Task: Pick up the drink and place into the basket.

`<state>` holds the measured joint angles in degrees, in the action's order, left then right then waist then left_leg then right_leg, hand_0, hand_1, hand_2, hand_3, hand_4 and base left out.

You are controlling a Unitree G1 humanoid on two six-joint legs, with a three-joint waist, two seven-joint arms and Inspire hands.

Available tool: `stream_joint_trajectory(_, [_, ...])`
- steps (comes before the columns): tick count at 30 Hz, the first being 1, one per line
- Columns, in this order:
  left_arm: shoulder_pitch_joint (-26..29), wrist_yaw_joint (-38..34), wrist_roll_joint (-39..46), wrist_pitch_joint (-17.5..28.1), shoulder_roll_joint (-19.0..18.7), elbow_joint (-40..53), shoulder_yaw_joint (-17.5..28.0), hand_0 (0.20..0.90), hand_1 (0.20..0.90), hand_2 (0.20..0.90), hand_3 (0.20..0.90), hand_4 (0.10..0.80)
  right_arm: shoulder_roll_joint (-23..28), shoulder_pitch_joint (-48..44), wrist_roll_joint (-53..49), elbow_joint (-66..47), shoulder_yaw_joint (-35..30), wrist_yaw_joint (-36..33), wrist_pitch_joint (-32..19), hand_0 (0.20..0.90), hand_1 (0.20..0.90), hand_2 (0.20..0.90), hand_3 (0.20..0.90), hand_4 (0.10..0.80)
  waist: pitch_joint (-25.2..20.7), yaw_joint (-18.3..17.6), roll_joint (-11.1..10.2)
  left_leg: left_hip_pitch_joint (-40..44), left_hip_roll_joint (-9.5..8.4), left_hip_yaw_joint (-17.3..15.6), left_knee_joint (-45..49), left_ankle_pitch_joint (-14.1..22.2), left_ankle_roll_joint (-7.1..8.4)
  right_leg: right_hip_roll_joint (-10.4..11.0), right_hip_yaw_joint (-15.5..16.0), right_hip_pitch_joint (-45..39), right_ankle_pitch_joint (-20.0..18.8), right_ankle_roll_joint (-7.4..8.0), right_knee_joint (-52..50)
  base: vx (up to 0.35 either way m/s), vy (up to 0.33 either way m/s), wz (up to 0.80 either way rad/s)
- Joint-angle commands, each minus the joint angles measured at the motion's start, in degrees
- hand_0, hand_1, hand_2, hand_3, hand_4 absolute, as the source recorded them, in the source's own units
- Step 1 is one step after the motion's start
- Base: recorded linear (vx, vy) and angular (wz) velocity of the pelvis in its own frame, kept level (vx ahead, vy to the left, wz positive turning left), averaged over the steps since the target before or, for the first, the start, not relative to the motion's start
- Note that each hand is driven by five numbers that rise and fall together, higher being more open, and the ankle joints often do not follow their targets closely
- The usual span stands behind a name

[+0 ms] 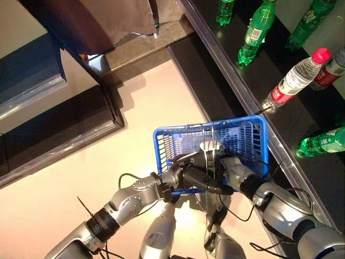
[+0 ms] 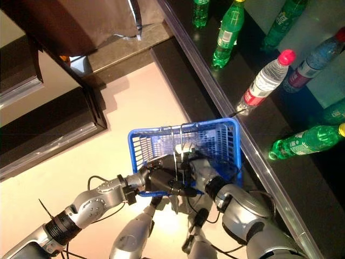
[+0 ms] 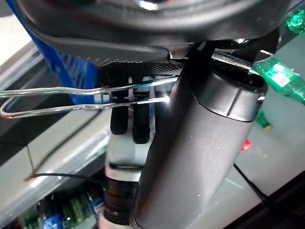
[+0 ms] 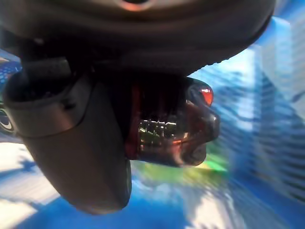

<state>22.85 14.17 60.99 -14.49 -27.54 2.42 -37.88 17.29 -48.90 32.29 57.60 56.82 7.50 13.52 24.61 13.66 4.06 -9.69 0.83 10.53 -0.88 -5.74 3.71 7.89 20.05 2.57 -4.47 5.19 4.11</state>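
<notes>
- The left robot hand [image 1: 191,175] has its fingers curled over the wire handles [image 3: 57,95] of the blue basket [image 1: 161,141] and holds it up at its near rim. I judge it should hold level so the opening does not tip.
- The basket hangs just ahead of both hands. A pale round shape shows behind its wire handles, and I cannot tell what it is.
- The right robot hand [image 1: 230,166] is closed around the drink [image 4: 171,129], a dark bottle with a red label. Blue mesh surrounds it, so it seems to be inside the basket.
- The best release is probably to lower until the bottle rests on the basket floor, then open and lift clear of the handles.
- To the right of that hand, the counter [image 1: 302,108] carries green bottles [image 1: 256,29] and clear bottles [image 1: 294,80].
</notes>
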Motion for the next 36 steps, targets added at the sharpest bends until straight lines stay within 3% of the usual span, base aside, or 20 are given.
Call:
stream_joint_trajectory(1, [10.87, 5.17, 7.78, 9.71, 7.85, 13.04, 0.65, 0.3, 0.3, 0.3, 0.2, 0.1, -4.22, -8.63, 3.85, 0.75, 2.06, 0.07, 0.11, 0.3, 0.3, 0.3, 0.2, 0.1, -1.34, -0.01, -1.95, -2.01, -2.12, -2.94, 0.38, 0.4, -3.34, 3.21, -5.27, 4.39, 0.42, -0.6, -6.55, 0.009, -0.033, -0.02])
stream_joint_trajectory(9, [11.03, 5.07, 6.36, 9.8, 9.03, 12.23, 0.2, 0.3, 0.3, 0.3, 0.2, 0.1, -4.5, -9.07, 8.38, 5.07, 1.68, 0.44, 5.5, 0.3, 0.3, 0.3, 0.2, 0.1, -0.7, 0.02, -2.27, -2.43, -1.9, -3.51, 0.84, 0.46, -3.05, 3.23, -5.11, 4.89, 0.21, -0.59, -6.79, 0.004, -0.015, 0.0])
stream_joint_trajectory(18, [11.6, 4.61, 6.18, 10.45, 11.43, 10.92, -0.82, 0.3, 0.3, 0.3, 0.2, 0.1, -6.05, -9.55, 5.72, 7.09, -0.04, -7.65, 3.65, 0.3, 0.3, 0.3, 0.2, 0.1, -0.24, -0.56, -1.42, -3.3, -2.24, -3.31, 1.24, 0.32, -3.3, 3.34, -5.3, 6.04, 0.03, -0.74, -7.28, 0.007, 0.016, -0.02])
stream_joint_trajectory(19, [11.84, 4.49, 6.06, 11.1, 11.58, 10.5, -1.04, 0.3, 0.3, 0.3, 0.2, 0.1, -6.37, -9.7, 5.45, 7.07, -0.22, -8.68, 3.55, 0.502, 0.502, 0.502, 0.436, 0.336, -0.15, -0.65, -1.27, -3.5, -2.3, -3.33, 1.34, 0.3, -3.34, 3.42, -5.28, 6.31, -0.03, -0.73, -7.41, 0.008, 0.039, -0.01])
stream_joint_trajectory(20, [11.9, 4.41, 5.97, 11.68, 11.63, 10.12, -1.19, 0.3, 0.3, 0.3, 0.2, 0.1, -6.54, -9.72, 5.11, 6.91, -0.39, -9.43, 3.41, 0.867, 0.867, 0.867, 0.862, 0.762, -0.1, -0.74, -1.14, -3.58, -2.35, -3.37, 1.41, 0.33, -3.4, 3.47, -5.3, 6.42, -0.01, -0.73, -7.49, 0.007, 0.037, 0.0])
stream_joint_trajectory(21, [11.93, 4.38, 5.92, 11.98, 11.65, 9.91, -1.21, 0.3, 0.3, 0.3, 0.2, 0.1, -6.66, -9.81, 4.73, 6.81, -0.54, -9.78, 3.59, 0.9, 0.9, 0.9, 0.9, 0.8, -0.06, -0.78, -1.06, -3.64, -2.38, -3.41, 1.48, 0.37, -3.42, 3.52, -5.29, 6.47, 0.0, -0.72, -7.52, 0.01, 0.033, 0.01])
stream_joint_trajectory(29, [11.85, 3.09, 6.61, 13.63, 10.46, 9.69, -0.71, 0.3, 0.3, 0.3, 0.2, 0.1, -5.52, -11.04, -1.19, 5.44, -1.84, -13.52, 1.08, 0.9, 0.9, 0.9, 0.9, 0.8, 0.11, -0.78, -1.08, -3.64, -2.55, -3.6, 1.61, 0.5, -3.58, 3.66, -5.18, 6.59, -0.1, -0.63, -7.56, 0.0, 0.0, 0.0])
stream_joint_trajectory(36, [9.77, 1.82, 6.54, 13.33, 8.25, 11.65, 2.05, 0.3, 0.3, 0.3, 0.2, 0.1, -1.42, -10.78, -7.64, 0.72, -4.17, -17.29, -1.94, 0.9, 0.9, 0.9, 0.9, 0.8, -0.7, -1.0, -2.2, -2.16, -1.93, -4.01, 0.82, 0.71, -3.25, 3.13, -5.16, 5.46, 0.17, -0.56, -7.15, -0.002, -0.009, 0.0])
